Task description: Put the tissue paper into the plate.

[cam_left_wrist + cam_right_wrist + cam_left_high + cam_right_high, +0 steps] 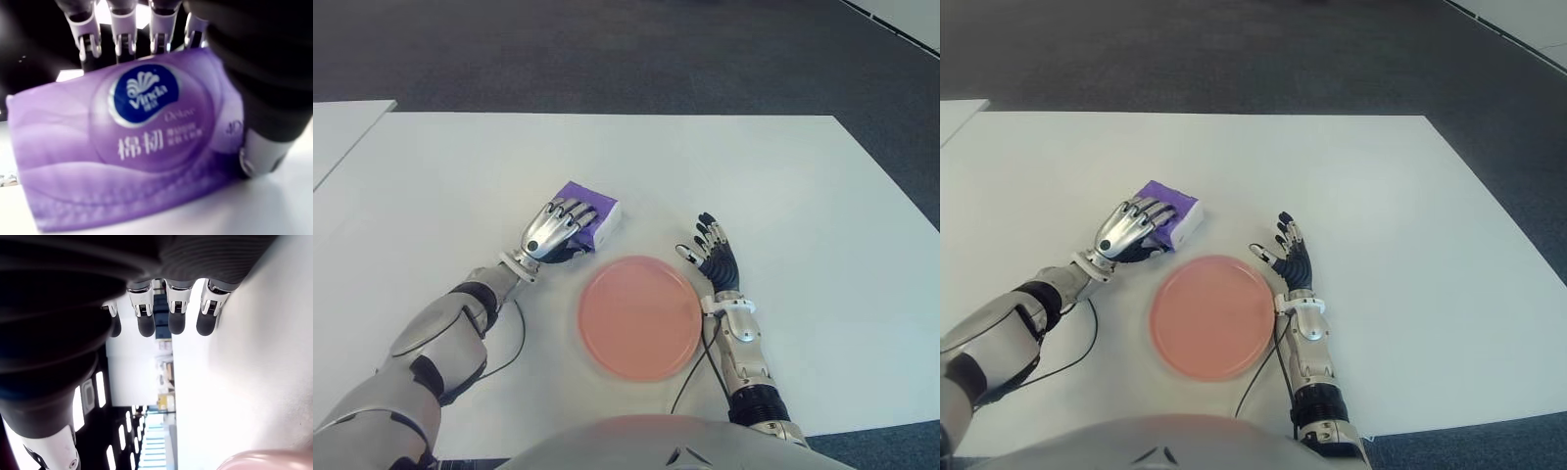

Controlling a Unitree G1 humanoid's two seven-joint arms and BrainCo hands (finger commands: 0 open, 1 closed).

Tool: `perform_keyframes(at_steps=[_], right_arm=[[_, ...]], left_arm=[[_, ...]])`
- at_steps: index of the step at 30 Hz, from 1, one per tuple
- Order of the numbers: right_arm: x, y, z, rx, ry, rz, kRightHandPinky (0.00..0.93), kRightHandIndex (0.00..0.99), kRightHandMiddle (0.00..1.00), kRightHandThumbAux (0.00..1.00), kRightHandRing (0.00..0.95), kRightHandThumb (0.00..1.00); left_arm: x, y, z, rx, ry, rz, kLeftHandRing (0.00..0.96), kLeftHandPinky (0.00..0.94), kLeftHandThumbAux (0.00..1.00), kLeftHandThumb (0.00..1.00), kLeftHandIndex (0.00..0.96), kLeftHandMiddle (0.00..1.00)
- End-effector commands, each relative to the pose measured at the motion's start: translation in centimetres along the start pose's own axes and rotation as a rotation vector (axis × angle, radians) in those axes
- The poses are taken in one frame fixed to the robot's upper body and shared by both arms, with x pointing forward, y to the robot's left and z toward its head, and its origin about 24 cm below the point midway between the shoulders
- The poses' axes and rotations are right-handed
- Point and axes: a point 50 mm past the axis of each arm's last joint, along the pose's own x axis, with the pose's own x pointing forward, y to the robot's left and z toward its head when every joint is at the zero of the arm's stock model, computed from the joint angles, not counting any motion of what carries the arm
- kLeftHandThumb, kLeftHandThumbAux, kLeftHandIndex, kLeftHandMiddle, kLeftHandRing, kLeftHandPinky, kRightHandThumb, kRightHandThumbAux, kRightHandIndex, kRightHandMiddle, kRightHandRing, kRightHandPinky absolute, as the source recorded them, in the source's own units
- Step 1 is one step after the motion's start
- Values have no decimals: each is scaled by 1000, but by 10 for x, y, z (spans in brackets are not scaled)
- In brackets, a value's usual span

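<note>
A purple tissue paper pack (603, 210) lies on the white table (764, 166), just beyond the left rim of the pink plate (641, 318). My left hand (558, 231) covers its near half, fingers curled over the top. In the left wrist view the pack (146, 147) fills the picture, with the fingertips (122, 44) hooked over its far edge and the thumb pressed against one end. My right hand (713, 257) shows beside the plate's right rim, fingers (176, 318) spread and holding nothing. The plate is empty.
A second white table (342, 127) stands at the far left. Dark carpet (607, 49) lies beyond the table's far edge. Thin black cables (514, 343) trail from both forearms near the front edge.
</note>
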Motion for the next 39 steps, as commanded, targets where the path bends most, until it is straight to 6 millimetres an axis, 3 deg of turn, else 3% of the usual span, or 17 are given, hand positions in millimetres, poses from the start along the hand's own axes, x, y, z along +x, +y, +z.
perform_keyframes(at_steps=[1,3,8,13,29,39], right_arm=[[-18,-4,-30,26,172,-30,49,63,47,774,26,86],[-18,-5,-30,30,174,-30,51,64,48,773,27,90],[-17,-5,-31,38,174,-24,58,69,52,769,31,96],[-17,-6,-31,29,173,-22,54,66,52,770,32,97],[-16,-7,-34,14,196,-27,31,51,32,765,12,130],[-15,-6,-33,-2,198,-32,14,58,30,759,2,134]], left_arm=[[-12,-8,7,-149,141,-16,693,728,667,537,464,705],[-10,-7,7,-187,185,-1,718,753,686,638,449,729],[1,-4,9,-256,252,72,773,811,697,702,444,787],[14,3,10,-346,289,183,826,852,699,713,443,841],[23,15,7,-543,344,302,886,884,698,713,441,893],[26,20,6,-475,292,353,896,892,699,710,441,901]])
